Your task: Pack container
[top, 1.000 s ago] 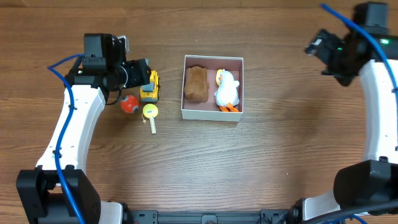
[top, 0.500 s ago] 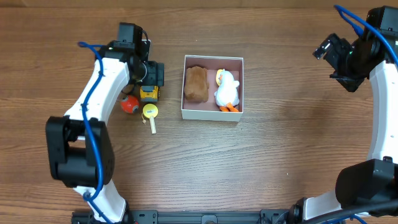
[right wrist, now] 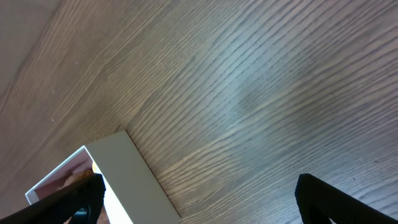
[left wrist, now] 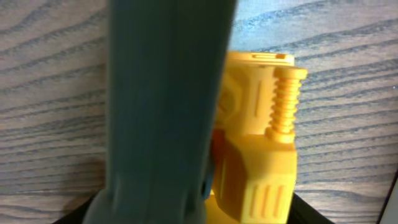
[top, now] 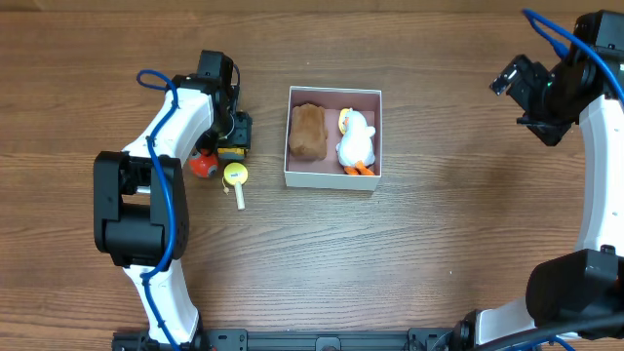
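Note:
The container (top: 332, 178) is a square white box with a pink inside, at the table's middle. It holds a brown plush toy (top: 307, 132) and a white duck (top: 356, 139). A yellow toy truck (top: 233, 149) stands left of the box. My left gripper (top: 234, 132) is low over the truck, open, with a finger on each side of it. In the left wrist view the truck (left wrist: 261, 143) fills the frame between the fingers (left wrist: 199, 216), with a blurred grey-blue part in front of it. My right gripper (top: 531, 93) is open and empty at the far right. Its view shows the container's white corner (right wrist: 121, 174).
An orange ball (top: 202, 164) and a yellow round toy on a stick (top: 235, 176) lie just below the truck, left of the box. Bare wood lies between the box and the right arm.
My left gripper has come down over the truck. The right arm shifted slightly a second ago and has held still since.

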{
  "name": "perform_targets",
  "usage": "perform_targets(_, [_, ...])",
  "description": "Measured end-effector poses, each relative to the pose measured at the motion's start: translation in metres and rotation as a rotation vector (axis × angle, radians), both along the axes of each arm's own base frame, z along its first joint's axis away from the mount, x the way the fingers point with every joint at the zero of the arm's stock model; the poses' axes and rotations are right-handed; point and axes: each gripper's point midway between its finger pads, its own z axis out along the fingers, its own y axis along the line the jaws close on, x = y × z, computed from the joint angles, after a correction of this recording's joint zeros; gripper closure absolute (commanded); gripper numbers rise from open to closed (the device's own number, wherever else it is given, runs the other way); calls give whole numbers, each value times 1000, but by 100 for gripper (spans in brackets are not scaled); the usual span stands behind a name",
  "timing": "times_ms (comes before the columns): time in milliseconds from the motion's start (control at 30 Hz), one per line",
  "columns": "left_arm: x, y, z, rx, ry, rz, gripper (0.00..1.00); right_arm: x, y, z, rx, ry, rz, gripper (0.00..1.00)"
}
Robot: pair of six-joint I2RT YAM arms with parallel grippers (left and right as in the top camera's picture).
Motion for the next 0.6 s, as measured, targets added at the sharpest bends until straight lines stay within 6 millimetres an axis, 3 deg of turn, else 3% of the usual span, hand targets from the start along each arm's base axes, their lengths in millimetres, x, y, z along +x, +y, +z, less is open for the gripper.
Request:
perform_targets(200, [-3, 2, 3, 11, 18, 2, 53, -2, 0, -1, 1, 7, 0, 0])
perform_targets(300, [-4, 3, 14, 18, 43, 2, 57, -2, 1, -1, 2, 10, 0, 0])
perform_targets(467, [12, 1, 69, 14, 10, 2, 60, -3, 1, -1, 3, 14, 0, 0])
perform_targets(600, [27, -9, 128, -3, -67, -13, 64, -3, 1, -1, 4, 15, 0, 0])
